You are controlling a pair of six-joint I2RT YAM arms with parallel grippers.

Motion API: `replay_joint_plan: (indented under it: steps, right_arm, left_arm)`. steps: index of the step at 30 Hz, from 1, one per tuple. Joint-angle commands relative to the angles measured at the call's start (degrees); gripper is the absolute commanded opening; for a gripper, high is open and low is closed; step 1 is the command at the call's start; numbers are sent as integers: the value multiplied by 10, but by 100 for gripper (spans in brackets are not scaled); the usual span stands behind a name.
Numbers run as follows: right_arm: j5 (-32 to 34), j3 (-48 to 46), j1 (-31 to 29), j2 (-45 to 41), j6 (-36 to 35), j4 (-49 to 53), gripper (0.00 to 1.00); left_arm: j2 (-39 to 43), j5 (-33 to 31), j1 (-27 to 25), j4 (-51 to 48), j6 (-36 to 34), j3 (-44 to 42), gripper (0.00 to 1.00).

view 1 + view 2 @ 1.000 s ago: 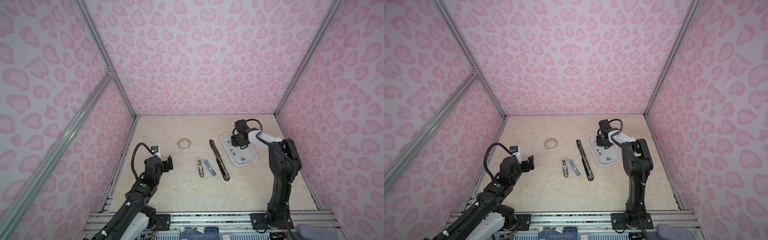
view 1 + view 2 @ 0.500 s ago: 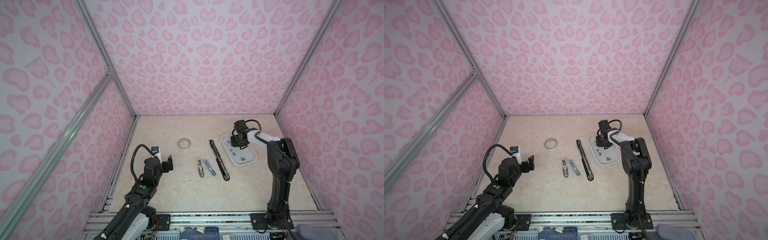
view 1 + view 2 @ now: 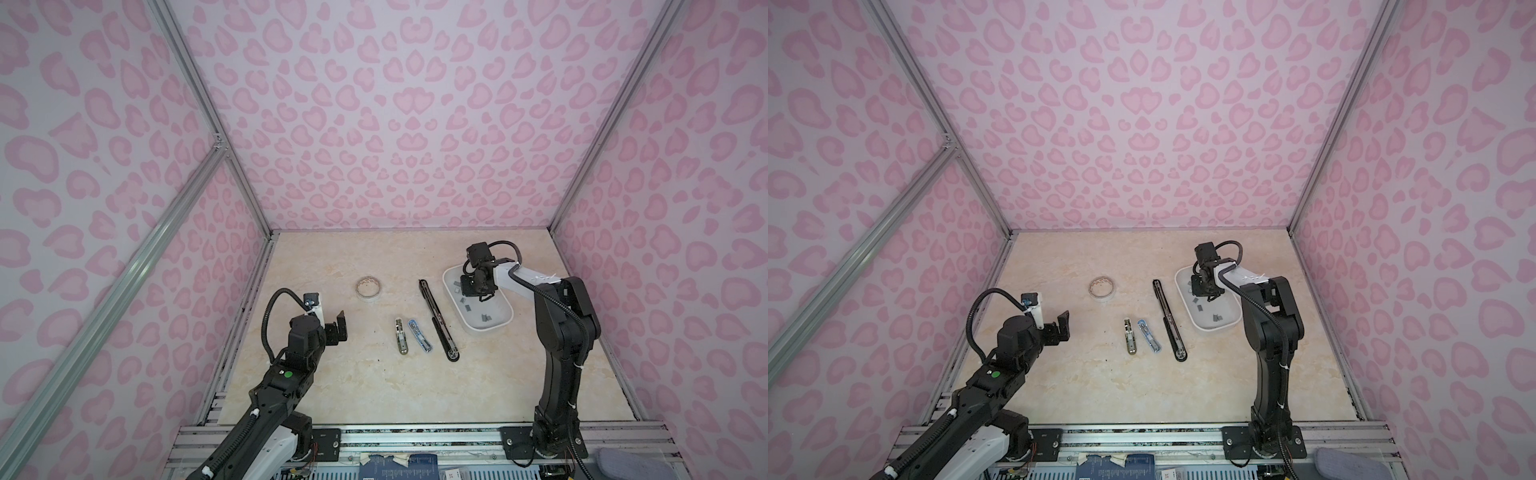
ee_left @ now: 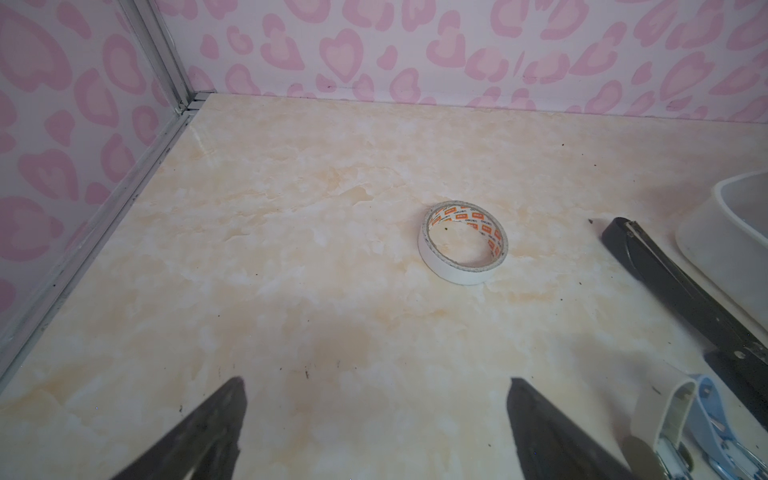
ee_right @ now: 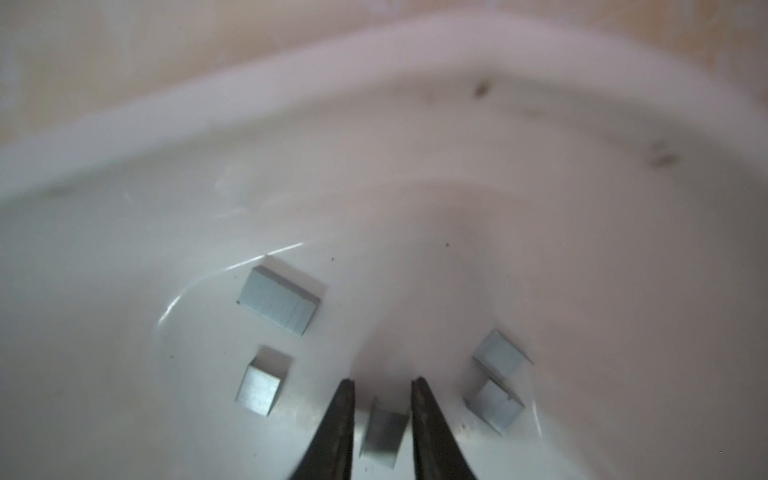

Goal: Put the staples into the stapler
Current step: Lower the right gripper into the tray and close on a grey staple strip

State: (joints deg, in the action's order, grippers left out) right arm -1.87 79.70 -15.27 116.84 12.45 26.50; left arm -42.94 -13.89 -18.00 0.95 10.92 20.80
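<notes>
Several small grey staples lie in a white tray (image 3: 498,329). My right gripper (image 5: 382,384) is down inside the tray, and its jaws are partly open around one staple strip (image 5: 384,434), which lies ungripped between the two fingers. Other strips (image 5: 277,300) lie loose around it. In both top views the right gripper (image 3: 474,291) (image 3: 1202,289) hangs over the tray's far end. A long black stapler (image 3: 437,320) lies opened flat left of the tray. My left gripper (image 3: 330,321) (image 4: 376,384) hovers wide open and empty at the table's left.
Two small staplers, one beige (image 3: 401,336) and one blue (image 3: 419,336), lie side by side left of the black one. A tape roll (image 3: 368,287) (image 4: 462,243) sits further back. Pink patterned walls enclose the table on three sides.
The left arm has barely moved. The right gripper stays in the tray over the same spot, its jaws barely changed.
</notes>
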Motion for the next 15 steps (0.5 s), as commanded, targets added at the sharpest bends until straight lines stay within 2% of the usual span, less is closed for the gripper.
replay_joint_plan:
  steps: [1, 7, 10, 15]
  right_arm:
    - [16, -6, -2, -2, -2, 16, 30]
    - [19, -15, -3, -6, 1, 14, 30]
    - [15, -15, -3, 0, 2, 15, 25]
    - [5, -17, -3, 0, 4, 10, 22]
  left_arm:
    - [3, 3, 1, 15, 0, 1, 99]
    - [-3, 4, 0, 15, 0, 3, 99]
    - [-9, 3, 0, 15, -1, 5, 99]
    - [-13, 4, 1, 15, -1, 6, 98]
